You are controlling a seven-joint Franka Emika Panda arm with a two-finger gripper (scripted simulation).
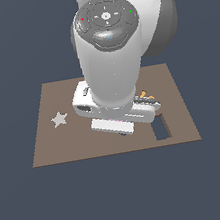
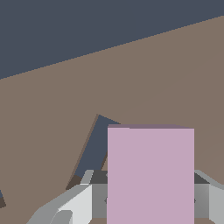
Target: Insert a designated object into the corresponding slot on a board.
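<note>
Brown board [image 2: 175,78] with vacant dark slot [image 2: 94,146], lilac block [image 2: 150,175] alongside, clamped in the claw [image 2: 148,199].

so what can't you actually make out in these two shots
- Hand: in the exterior view the arm's body covers it; in the wrist view the pink block hides the space between the fingers.
- Slot: in the wrist view the block overlaps it, so alignment is unclear.
- Orange piece: exterior view shows only slivers behind the arm.
- Block: all but hidden in the exterior view, and its lower end is cut by the wrist frame edge.
- Board: centre is blocked by the arm.
</note>
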